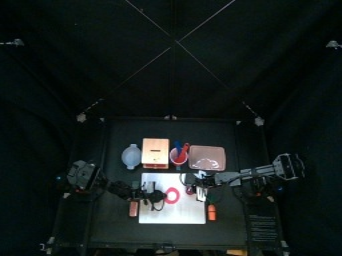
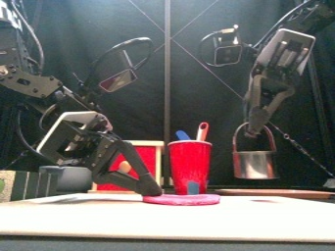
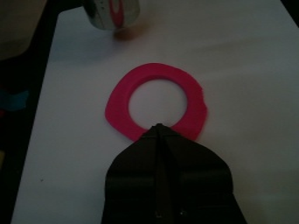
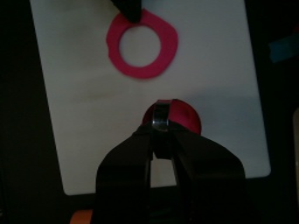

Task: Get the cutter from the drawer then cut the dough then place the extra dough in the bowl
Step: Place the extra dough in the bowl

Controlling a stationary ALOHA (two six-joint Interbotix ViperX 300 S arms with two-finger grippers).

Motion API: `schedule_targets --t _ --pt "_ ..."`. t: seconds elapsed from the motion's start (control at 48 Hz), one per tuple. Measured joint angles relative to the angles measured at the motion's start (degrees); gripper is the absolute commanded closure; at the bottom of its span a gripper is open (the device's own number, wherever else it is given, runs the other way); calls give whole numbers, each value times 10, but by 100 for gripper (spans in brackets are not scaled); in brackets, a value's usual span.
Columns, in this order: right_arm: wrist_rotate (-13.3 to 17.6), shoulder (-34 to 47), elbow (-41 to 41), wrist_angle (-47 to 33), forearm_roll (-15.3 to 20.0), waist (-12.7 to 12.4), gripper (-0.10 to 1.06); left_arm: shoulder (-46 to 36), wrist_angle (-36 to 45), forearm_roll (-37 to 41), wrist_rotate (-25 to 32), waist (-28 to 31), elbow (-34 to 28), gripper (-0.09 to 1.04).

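A pink dough ring (image 1: 170, 193) (image 3: 158, 98) lies on the white cutting board (image 1: 181, 213). My left gripper (image 3: 158, 131) (image 1: 148, 195) is down at the ring's near rim, with its jaws shut on the dough. The right gripper (image 2: 252, 125) (image 4: 160, 123) is shut on the wire handle of the round metal cutter (image 2: 254, 159), which hangs above the board's right part. A red dough disc (image 4: 184, 118) shows inside that cutter. The blue-grey bowl (image 1: 130, 155) stands behind the board at the back left.
Behind the board stand the wooden box (image 1: 154, 152), the red cup (image 2: 190, 169) with toy knives, and the pink tray (image 1: 210, 157) at the back right. Bare white board (image 4: 82, 114) lies around the ring.
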Motion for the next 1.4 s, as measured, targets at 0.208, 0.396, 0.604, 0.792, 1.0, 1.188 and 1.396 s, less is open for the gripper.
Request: schedule_targets --t 0.208,0.396,0.604,0.792,1.0,1.188,1.396 --pt "-1 -4 32 -17 7 0 36 -9 5 -1 1 2 2 51" --pt "0 -4 41 -51 7 -1 18 -15 6 -1 0 5 3 51" --pt "-1 -4 41 -62 8 -4 9 -38 6 -2 0 6 3 49" --pt "-2 -4 38 -102 7 -6 9 -62 6 -2 0 7 3 48" --pt "-2 -4 38 -128 -3 -7 9 -74 6 -2 -1 13 6 42" --pt "-2 -3 38 -134 -11 -8 9 -76 24 -12 -1 30 1 25" --pt "-2 2 38 -143 -16 -8 9 -69 128 -40 15 72 -42 6"
